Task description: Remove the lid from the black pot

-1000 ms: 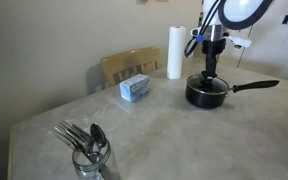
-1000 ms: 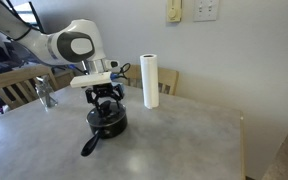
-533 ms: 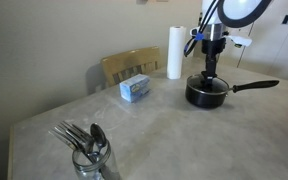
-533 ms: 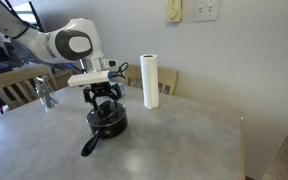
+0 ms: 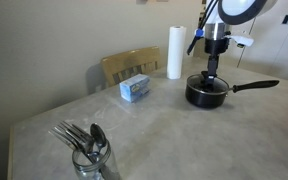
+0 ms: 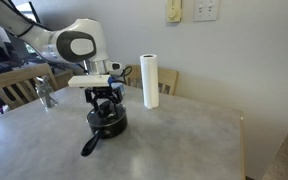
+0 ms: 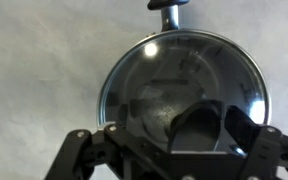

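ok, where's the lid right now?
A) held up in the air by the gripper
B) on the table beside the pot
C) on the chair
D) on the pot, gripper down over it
D: in the wrist view the lid covers the pot, and the gripper reaches down onto it.

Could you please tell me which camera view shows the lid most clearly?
The wrist view: the lid fills most of the frame, glass and metal rim plain. In both exterior views it is a small sliver on the black pot, under the gripper.
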{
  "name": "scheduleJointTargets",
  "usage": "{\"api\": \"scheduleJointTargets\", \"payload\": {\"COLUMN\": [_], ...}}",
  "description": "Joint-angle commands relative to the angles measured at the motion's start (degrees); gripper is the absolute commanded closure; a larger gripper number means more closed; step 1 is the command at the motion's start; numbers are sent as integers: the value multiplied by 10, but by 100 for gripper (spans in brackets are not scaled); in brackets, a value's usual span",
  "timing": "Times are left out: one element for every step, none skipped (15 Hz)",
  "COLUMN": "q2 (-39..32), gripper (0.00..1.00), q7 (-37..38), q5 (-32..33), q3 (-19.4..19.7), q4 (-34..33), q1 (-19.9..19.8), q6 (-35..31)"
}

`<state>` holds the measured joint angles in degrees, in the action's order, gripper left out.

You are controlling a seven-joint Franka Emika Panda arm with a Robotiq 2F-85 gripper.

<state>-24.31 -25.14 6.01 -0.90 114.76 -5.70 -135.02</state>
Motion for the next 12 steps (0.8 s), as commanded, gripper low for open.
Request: {"api": "scheduleJointTargets", "payload": {"q2": [5,5,5,5,5,4,4,3,2,3,2,3], "gripper": [26,15,10,4,0,0,0,0,25,26,32,40], "q7": [-7,-8,-15,-17,-23,-27,-29,-31,-33,-35,-33,-32], "q5": [-27,-33,-44,-49,-59,-66,-72,-76,-81,-84,-81,-78], "q3": [-8,-9,-14,-16,-20,-22,-24,-26,-28,-30,-29,-29], "q4": [3,3,4,4,5,5,5,5,6,5,5,6], "q1": [-13,-13,-16,-16,-18,-18,-18,-17,-18,-18,-16,-14], "q6": [2,-2,-9,-14,-20,-24,-27,-30,-35,-37,-39,-41]}}
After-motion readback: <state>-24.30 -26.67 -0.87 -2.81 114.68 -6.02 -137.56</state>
